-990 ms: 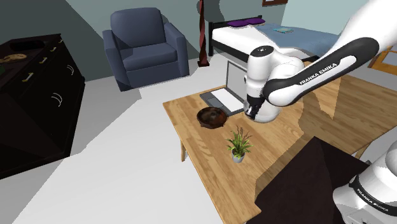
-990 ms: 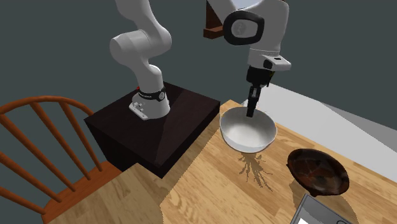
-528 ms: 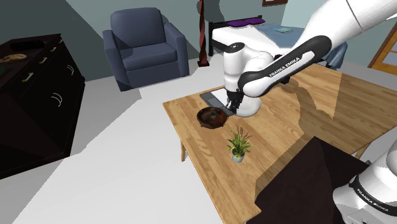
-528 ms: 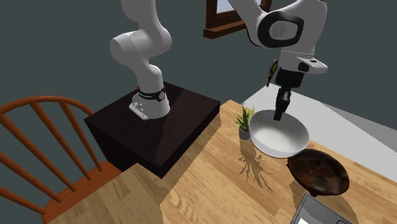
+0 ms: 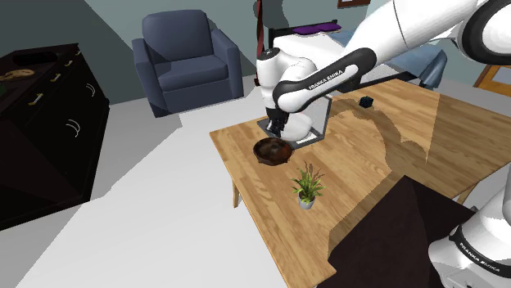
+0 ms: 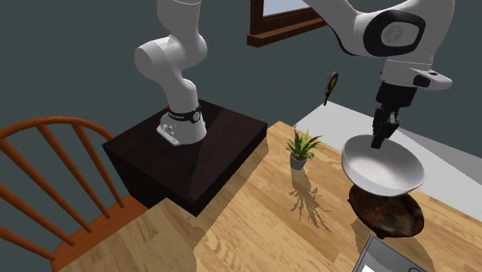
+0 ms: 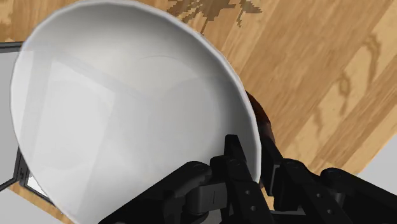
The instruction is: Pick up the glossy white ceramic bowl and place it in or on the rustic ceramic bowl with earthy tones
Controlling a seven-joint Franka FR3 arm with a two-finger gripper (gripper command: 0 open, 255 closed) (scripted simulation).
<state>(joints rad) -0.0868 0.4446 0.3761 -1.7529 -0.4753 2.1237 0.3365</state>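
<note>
In the shoulder view the black two-finger pincer (image 5: 277, 125) is small and dark under the white wrist. The glossy white round bowl (image 5: 302, 128) beside it blends with the white arm, so its rim is hard to trace, and it hides part of a grey laptop (image 5: 321, 131) behind it. Just below the pincer, a dark brown rough-looking bowl (image 5: 273, 150) sits on the light wooden table (image 5: 385, 168), with a small green potted plant (image 5: 307, 186) nearer the camera. In the second exterior view the pincer (image 6: 379, 139) comes down onto the far rim of the white bowl (image 6: 384, 166), which hangs clear of the table (image 6: 255, 224) directly over the brown bowl (image 6: 388, 217) and covers much of it; whether the two bowls touch cannot be told. The plant (image 6: 302, 147) stands apart towards that view's left, near the dark box stand (image 6: 193, 158), and a wooden spindle chair (image 6: 54, 185) is cut off at the edge. In the wrist view the pincer (image 7: 257, 173) is closed on the thin rim of the white bowl (image 7: 127, 108), one finger (image 7: 236, 167) inside the smooth, shiny hollow and the other outside the wall. A sliver of the brown bowl (image 7: 263, 125) peeks out past the rim, above the grained table (image 7: 318, 70).
</note>
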